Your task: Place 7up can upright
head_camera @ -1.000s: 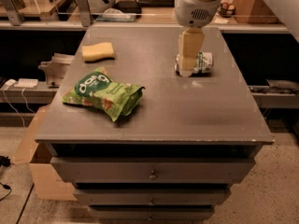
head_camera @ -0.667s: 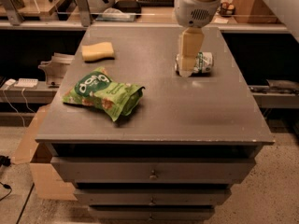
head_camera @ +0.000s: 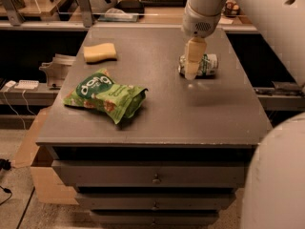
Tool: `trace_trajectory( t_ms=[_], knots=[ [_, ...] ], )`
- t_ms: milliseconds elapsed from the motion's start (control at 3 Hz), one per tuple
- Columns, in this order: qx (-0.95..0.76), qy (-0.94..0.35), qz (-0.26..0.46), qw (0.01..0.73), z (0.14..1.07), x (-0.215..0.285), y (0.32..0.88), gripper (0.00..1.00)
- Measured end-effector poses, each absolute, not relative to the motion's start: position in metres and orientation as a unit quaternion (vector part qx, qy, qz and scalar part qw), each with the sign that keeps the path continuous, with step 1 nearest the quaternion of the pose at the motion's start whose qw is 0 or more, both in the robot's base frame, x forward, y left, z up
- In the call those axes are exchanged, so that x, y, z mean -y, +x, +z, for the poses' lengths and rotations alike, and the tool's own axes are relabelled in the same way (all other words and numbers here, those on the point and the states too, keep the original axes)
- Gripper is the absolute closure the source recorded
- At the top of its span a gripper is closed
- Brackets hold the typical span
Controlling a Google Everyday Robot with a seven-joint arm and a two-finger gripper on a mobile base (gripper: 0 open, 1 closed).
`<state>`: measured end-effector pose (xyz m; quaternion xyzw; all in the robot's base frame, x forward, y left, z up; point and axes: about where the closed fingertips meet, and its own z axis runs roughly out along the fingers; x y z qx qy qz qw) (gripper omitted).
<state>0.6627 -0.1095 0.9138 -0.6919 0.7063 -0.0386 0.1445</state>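
The 7up can (head_camera: 207,65) lies on its side at the back right of the grey table top (head_camera: 190,113). It is silvery-white with green markings, and its long axis runs left to right. My gripper (head_camera: 192,69) hangs down from the white arm (head_camera: 204,13), right at the can's middle and partly in front of it. The middle of the can is hidden behind the gripper. I cannot tell whether the gripper touches the can.
A green snack bag (head_camera: 106,94) lies at the left middle of the table. A yellow sponge (head_camera: 99,52) lies at the back left. Drawers (head_camera: 155,175) sit below the table top. Shelves run behind. A large white arm part (head_camera: 279,180) fills the lower right.
The gripper has moved lower, and the can stays in about the same place. A large white part of the arm has come into view at the lower right.
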Motion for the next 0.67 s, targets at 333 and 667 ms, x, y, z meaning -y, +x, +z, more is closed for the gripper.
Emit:
trace_trajectory(
  t_ms=[333,667],
  knots=[
    [-0.729,-0.674,-0.039,0.113,0.878,0.122,0.690,0.00],
    [-0.743,-0.661,-0.048,0.088,0.859,0.134,0.704,0.00]
  ],
)
